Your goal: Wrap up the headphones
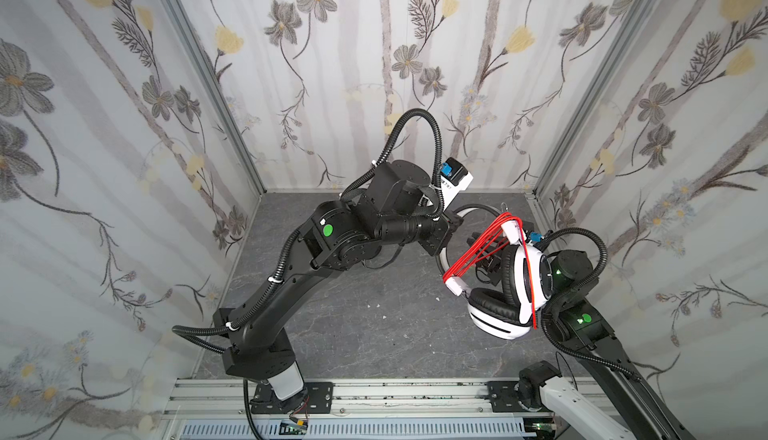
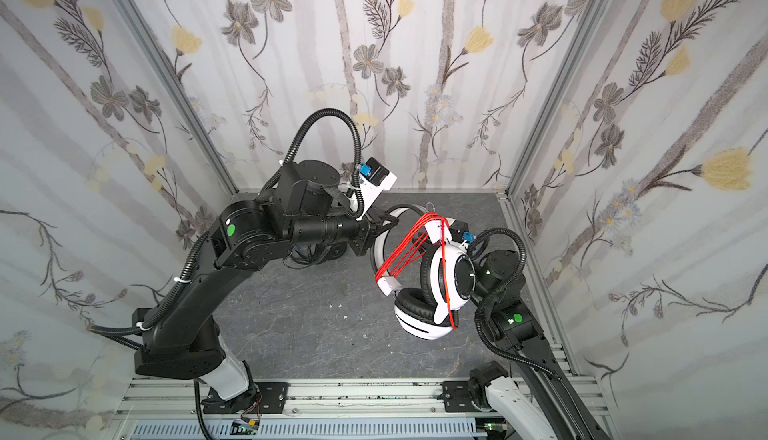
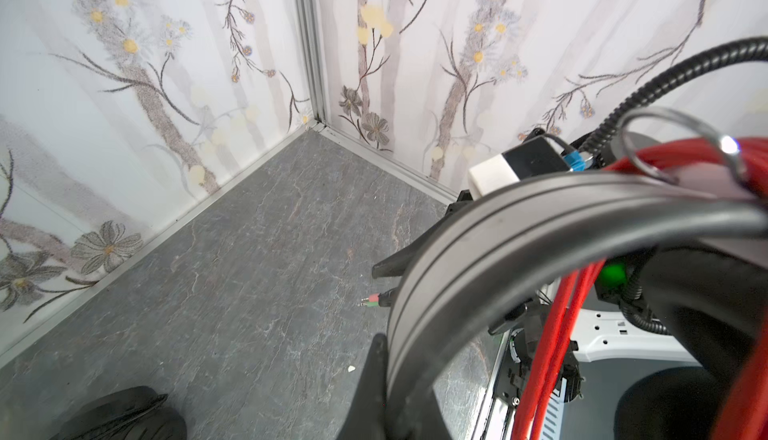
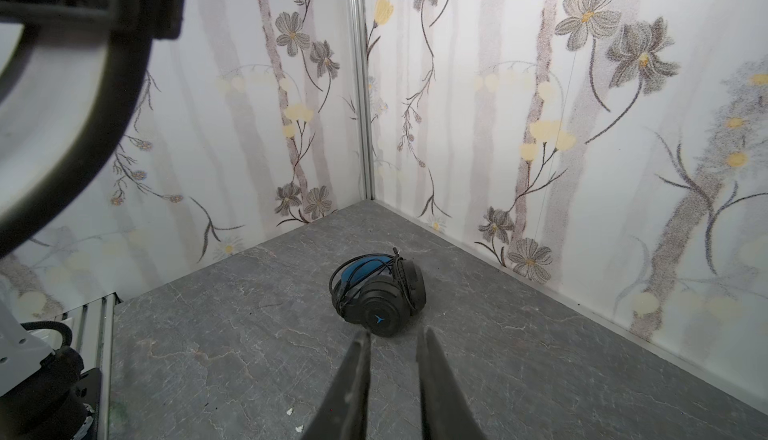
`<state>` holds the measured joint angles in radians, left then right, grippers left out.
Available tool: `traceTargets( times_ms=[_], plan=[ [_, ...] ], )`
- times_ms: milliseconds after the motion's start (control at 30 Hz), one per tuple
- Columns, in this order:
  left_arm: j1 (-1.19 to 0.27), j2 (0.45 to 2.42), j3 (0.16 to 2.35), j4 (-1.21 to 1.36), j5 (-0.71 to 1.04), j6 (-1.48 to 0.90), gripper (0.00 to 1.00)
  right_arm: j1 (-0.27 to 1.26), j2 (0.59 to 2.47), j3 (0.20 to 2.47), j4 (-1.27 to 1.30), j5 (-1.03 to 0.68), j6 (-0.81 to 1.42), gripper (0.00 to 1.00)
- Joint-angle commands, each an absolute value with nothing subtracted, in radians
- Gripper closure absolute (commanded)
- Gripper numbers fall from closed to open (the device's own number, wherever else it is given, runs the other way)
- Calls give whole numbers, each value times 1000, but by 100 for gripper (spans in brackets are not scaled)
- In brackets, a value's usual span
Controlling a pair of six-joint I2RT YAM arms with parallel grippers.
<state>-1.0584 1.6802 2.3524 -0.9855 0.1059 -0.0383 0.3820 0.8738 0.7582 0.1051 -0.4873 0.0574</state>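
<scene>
The white headset (image 1: 498, 328) has black pads and a red cable (image 3: 552, 346); black headset (image 4: 380, 305), blue inside; grey veined desk (image 1: 353, 334); pale walls (image 1: 353, 43), grey-and-yellow flowers.

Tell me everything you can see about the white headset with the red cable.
The white plastic headset hangs above the grey table, its headband pinched by the shut left gripper. Black padded earpads line the cups. Its red cable runs in several taut strands between the two band ends, with one loop round an earcup.

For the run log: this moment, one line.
left hand: grips white headset | red cable: wound | right hand: open | black headset: on table
</scene>
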Motion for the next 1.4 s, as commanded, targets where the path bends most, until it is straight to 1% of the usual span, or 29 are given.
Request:
traceTargets(
  times_ms=[0, 100, 267, 400, 633, 833, 1133, 1233, 1367],
  plan=[
    [-1055, 1675, 2370, -842, 137, -108, 100, 382, 874, 724, 168, -488, 81, 79],
    [-1055, 1685, 2385, -817, 126, -127, 100, 383, 872, 703, 178, -498, 90, 79],
    [-1054, 1692, 2387, -790, 114, -134, 100, 383, 850, 646, 212, -518, 126, 75],
    [-1053, 1697, 2390, -778, 109, -147, 100, 383, 832, 605, 225, -536, 145, 69],
    [-1049, 1702, 2413, -814, 51, -146, 100, 386, 807, 556, 216, -548, 170, 57],
    [-1046, 1701, 2410, -821, 36, -141, 100, 392, 795, 531, 216, -557, 190, 51],
    [-1025, 1687, 2413, -859, -52, -140, 100, 397, 789, 508, 194, -546, 194, 49],
    [-1016, 1683, 2413, -861, -45, -137, 100, 398, 794, 497, 200, -542, 198, 44],
    [-1009, 1683, 2412, -857, -34, -137, 100, 400, 808, 497, 190, -529, 196, 44]
  ],
)
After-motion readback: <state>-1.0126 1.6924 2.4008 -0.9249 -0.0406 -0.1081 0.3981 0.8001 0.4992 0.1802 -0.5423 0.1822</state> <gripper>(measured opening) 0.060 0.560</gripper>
